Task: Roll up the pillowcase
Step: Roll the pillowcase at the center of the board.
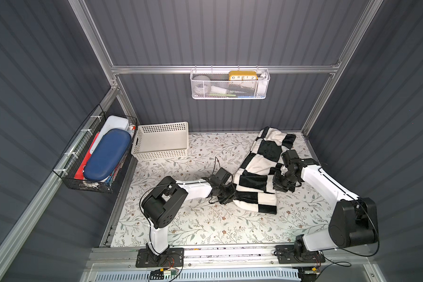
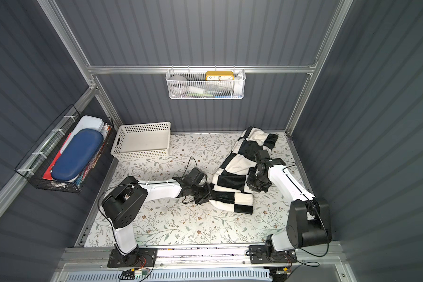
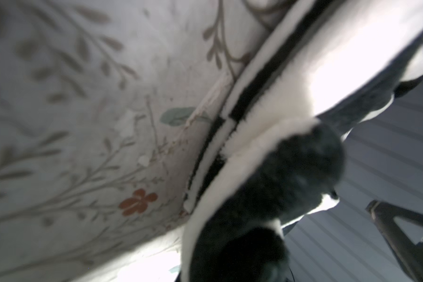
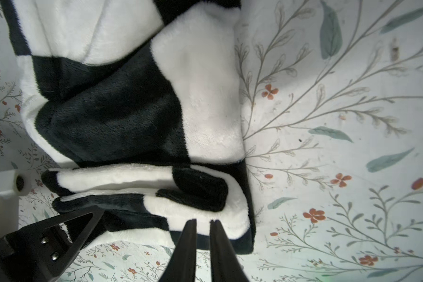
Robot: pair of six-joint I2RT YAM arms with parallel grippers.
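Your bench wears a floral-print cover; on it you have the checkered pillowcase bunched toward the far right; a white perforated basket sits far left

Left wrist view is mush for me: pillowcase plush right at the lens, no jaws visible. In both top views the left gripper tips are buried in the cloth edge. Right gripper fingers are in view, slightly apart; they pinch no cloth. Wall basket contents mostly too small to read.
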